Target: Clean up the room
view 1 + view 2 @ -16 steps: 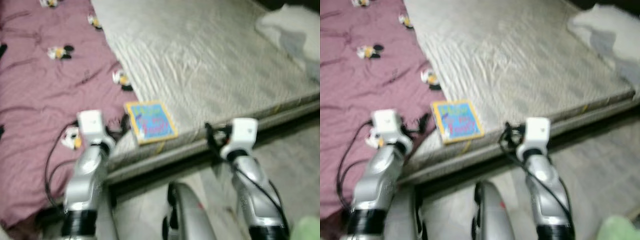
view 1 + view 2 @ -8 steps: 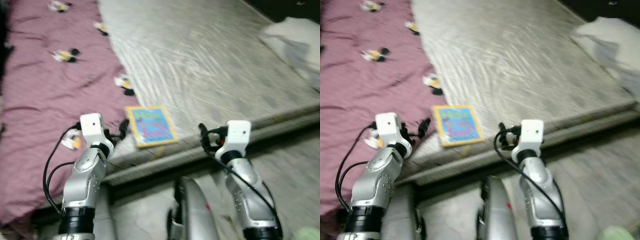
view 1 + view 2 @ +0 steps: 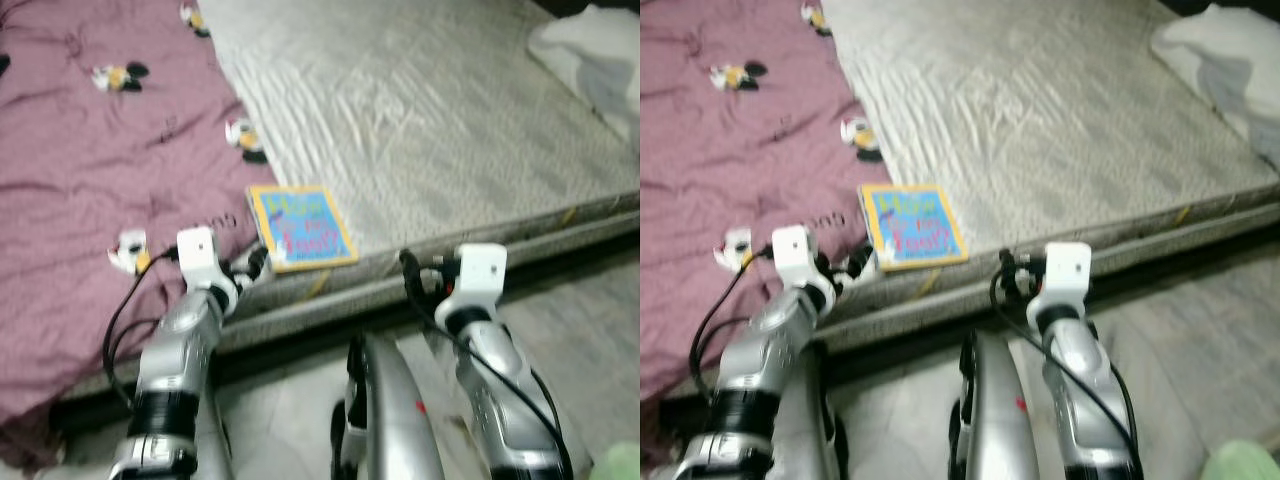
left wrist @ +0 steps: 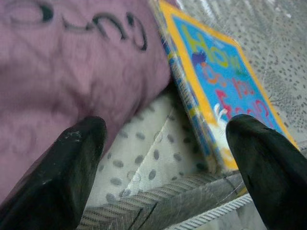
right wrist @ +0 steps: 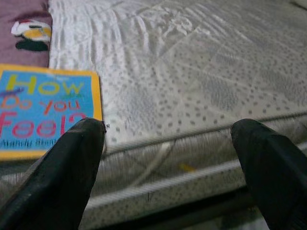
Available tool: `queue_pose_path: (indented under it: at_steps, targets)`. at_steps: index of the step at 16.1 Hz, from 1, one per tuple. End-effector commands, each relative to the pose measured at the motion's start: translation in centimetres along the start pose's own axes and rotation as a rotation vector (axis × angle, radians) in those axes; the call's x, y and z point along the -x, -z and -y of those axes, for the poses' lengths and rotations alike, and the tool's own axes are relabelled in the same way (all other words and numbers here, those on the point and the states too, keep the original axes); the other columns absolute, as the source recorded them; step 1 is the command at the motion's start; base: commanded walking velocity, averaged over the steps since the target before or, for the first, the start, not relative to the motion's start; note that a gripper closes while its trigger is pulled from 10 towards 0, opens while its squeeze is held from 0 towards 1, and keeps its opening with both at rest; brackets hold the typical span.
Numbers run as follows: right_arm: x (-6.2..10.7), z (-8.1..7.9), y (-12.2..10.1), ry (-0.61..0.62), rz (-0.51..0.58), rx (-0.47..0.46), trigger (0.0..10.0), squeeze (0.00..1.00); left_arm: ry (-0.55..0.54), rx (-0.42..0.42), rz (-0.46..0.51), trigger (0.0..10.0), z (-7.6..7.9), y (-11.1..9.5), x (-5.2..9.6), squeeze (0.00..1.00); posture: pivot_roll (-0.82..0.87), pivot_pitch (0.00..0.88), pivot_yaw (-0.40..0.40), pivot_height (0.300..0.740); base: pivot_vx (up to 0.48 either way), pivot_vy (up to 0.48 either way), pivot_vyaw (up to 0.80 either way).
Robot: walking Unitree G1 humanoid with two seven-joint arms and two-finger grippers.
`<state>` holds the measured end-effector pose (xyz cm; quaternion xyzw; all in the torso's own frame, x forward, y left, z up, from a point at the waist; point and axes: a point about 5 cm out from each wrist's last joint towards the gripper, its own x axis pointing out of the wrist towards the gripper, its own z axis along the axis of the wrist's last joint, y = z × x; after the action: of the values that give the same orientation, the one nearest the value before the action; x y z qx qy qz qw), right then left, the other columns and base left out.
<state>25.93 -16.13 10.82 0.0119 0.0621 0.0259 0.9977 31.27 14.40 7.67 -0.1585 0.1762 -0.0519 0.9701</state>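
Observation:
A thin book (image 3: 300, 228) with a blue cover and yellow border, titled "How Do You Feel?", lies flat near the front edge of the grey-white mattress (image 3: 430, 120). A purple blanket (image 3: 110, 180) with cartoon prints lies against the book's left side. My left gripper (image 3: 255, 265) is open just off the book's near left corner, low over the mattress edge. In the left wrist view the book (image 4: 216, 96) lies mostly beyond the right finger. My right gripper (image 3: 410, 265) is open at the mattress edge, right of the book (image 5: 43, 110), holding nothing.
White bedding (image 3: 590, 50) is bunched at the mattress's far right. A dark gap runs under the mattress's front edge (image 3: 560, 225), with pale floor (image 3: 590, 330) below it. Something green (image 3: 620, 465) sits at the lower right corner.
The camera has shifted. My left gripper has moved right, closer to the book's near left corner. The right gripper has moved lower at the mattress edge.

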Motion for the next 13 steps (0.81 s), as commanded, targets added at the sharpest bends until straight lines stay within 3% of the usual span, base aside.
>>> queue_pose_path:
  at_steps: [1, 6, 10, 13]
  targets:
    - [0.4, 0.5, -0.3, 0.01, 0.002, 0.024, 10.0, 0.0, 0.023, 0.007, -0.003, 10.0, 0.5, 0.0, -0.4, 0.0, -0.11, 0.182, -0.099, 0.515, 0.0, 0.0, 0.0]
    - [0.7, 0.9, -0.5, 0.024, 0.004, 0.042, 10.0, 0.0, 0.051, 0.071, 0.035, 10.0, 1.5, -1.0, -1.9, 0.0, -0.13, 0.178, -0.101, 0.515, 0.0, 0.0, 0.0]
    - [1.0, 1.1, -0.9, 0.026, 0.011, 0.051, 10.0, 0.0, 0.032, 0.174, 0.03, 10.0, 0.9, -0.9, -2.4, 0.0, -0.15, 0.185, -0.098, 0.515, 0.0, 0.0, 0.0]
    - [3.1, 1.9, -0.9, -0.001, -0.018, 0.073, 10.0, 0.0, 0.036, 0.288, -0.003, 10.0, 1.1, -0.5, -3.2, 0.0, -0.19, 0.196, -0.105, 0.515, 0.0, 0.0, 0.0]
